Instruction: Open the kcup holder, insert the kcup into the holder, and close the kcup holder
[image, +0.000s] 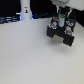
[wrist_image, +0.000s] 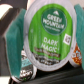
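The end effector (image: 61, 21) grasps the kcup (wrist_image: 48, 35) between its fingers (wrist_image: 11, 42), seemingly above the kcup holder (image: 62, 35).

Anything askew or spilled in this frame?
Nothing stands out. The small white pod with a green foil lid sits squarely between the teal end effector pads, lid intact. In the exterior view the end effector hangs over the black boxy drawer unit; no spill visible.
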